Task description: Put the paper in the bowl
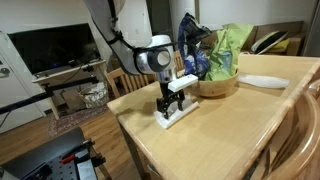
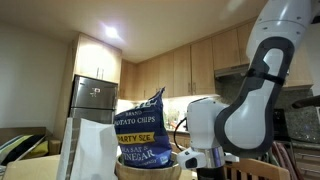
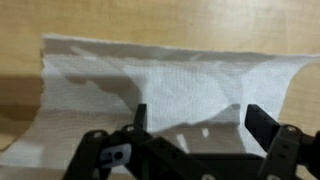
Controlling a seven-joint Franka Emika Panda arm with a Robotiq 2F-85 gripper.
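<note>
In an exterior view, the gripper (image 1: 173,100) stands at frame centre over the paper (image 1: 181,115) on the table (image 1: 205,140), and the bowl (image 1: 218,87) sits just right of it. In an exterior view, a blue chip bag (image 2: 140,125) rises at lower centre. In the wrist view, the jaws are spread wide above the paper, which spans the frame.

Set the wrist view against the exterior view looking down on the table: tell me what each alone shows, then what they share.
Wrist view only: creases in the paper and how wide the pincer stands open. Exterior view only: the bowl with snack bags, a long white crumpled thing, the arm, a TV. Both: paper, pincer over it, wooden table.
</note>
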